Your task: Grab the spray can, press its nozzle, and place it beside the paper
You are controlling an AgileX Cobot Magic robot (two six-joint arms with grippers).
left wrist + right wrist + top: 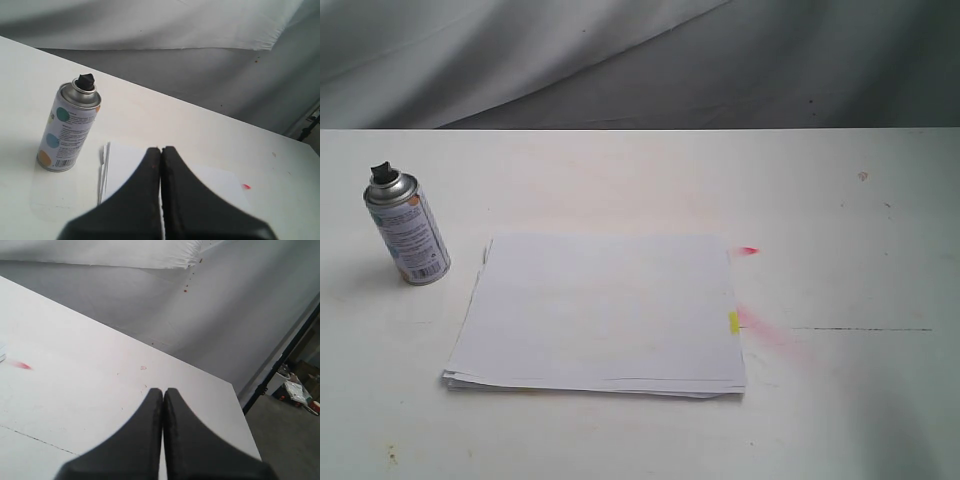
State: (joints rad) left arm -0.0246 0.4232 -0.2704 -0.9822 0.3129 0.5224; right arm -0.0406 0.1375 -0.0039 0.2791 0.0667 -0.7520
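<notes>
the spray can [408, 232] stands upright on the desk [840, 400] just beside the paper [600, 310], nozzle [386, 174] up, likely so a side grasp leaves it free; left end effector [161, 150] and right end effector [163, 391] are closed tight, empty

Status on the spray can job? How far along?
Done: unclear. The spray can stands upright beside the paper, not touching it. In hand: nothing; left pincer and right pincer are shut, empty. Left: these frames cannot tell if pickup and nozzle press remain.
</notes>
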